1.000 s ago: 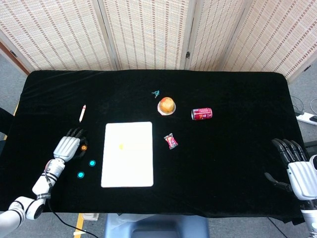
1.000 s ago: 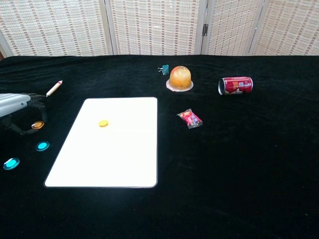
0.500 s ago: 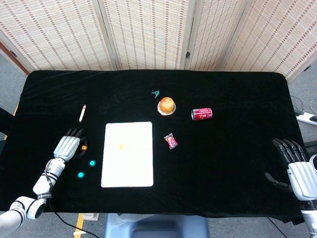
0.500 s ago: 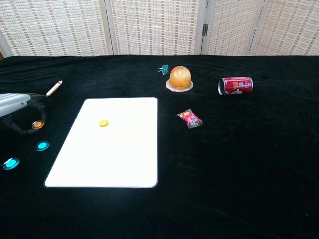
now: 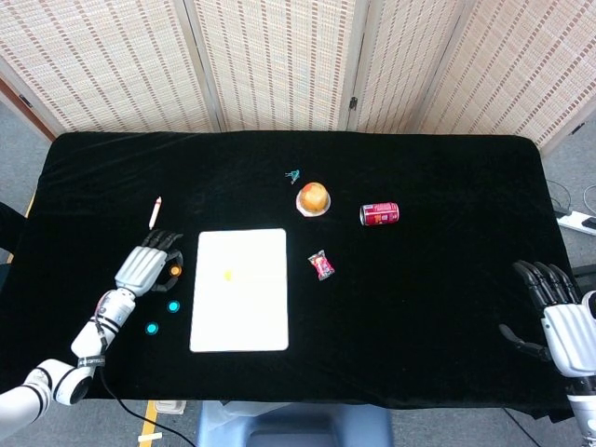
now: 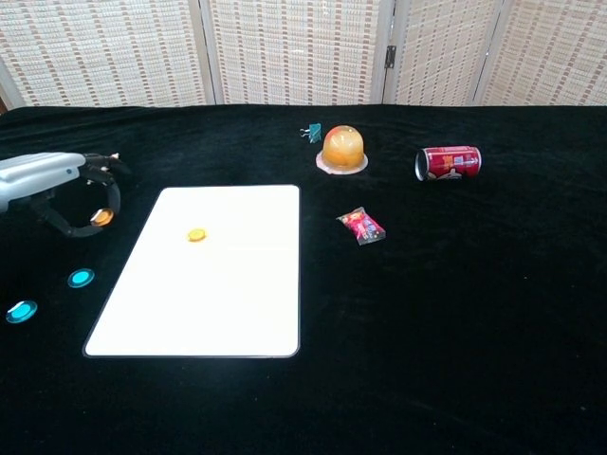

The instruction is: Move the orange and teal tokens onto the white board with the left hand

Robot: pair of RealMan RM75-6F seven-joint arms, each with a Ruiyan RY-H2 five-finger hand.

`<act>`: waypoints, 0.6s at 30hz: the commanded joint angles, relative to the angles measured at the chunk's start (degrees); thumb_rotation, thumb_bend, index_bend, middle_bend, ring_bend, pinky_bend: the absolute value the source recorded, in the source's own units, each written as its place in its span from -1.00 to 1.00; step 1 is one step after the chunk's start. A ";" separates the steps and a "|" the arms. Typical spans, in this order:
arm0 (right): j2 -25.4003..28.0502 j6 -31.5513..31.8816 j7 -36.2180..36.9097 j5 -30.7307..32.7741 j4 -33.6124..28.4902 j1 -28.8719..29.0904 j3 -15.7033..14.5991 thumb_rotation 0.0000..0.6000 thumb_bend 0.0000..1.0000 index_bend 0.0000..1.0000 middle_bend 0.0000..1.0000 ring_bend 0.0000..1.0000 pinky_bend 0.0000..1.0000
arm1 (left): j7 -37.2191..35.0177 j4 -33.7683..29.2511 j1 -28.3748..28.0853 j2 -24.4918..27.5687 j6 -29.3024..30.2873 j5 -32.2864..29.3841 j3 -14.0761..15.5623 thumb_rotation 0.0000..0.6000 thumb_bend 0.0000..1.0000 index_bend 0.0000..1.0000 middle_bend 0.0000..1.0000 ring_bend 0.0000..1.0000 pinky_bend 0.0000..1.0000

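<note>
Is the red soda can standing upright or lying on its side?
On its side: the red soda can lies lengthwise on the black table, one round end facing left in the chest view.

The head view looks down from high up at the whole table (image 5: 447, 307). The chest view sits lower and nearer, looking across it. Both show the white board (image 5: 240, 290).

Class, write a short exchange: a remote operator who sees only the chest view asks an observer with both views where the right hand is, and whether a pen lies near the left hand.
Operator: My chest view shows the left hand pinching the orange token. Where is the right hand?
Observer: At the right edge of the table, fingers apart, holding nothing.
Operator: Is there a pen near the left hand?
Observer: Yes. The head view shows a white pen lying just beyond the left hand's fingertips, apart from them.
</note>
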 commanded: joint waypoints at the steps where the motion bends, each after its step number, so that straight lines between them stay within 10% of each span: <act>1: -0.05 0.00 0.19 0.11 0.17 -0.03 0.02 1.00 -0.46 -0.87 -0.77 -0.92 -0.95 | 2.31 -2.88 -1.98 0.72 -1.01 0.28 -0.96 1.00 -0.16 0.04 -0.74 -0.92 -1.00; 18: -0.37 -0.12 1.00 0.72 1.11 -0.30 0.03 1.00 -0.46 -0.87 -0.77 -0.93 -0.95 | 8.74 -4.43 -5.13 -1.78 -6.55 -3.91 -1.82 1.00 -0.16 0.01 -0.74 -0.93 -1.00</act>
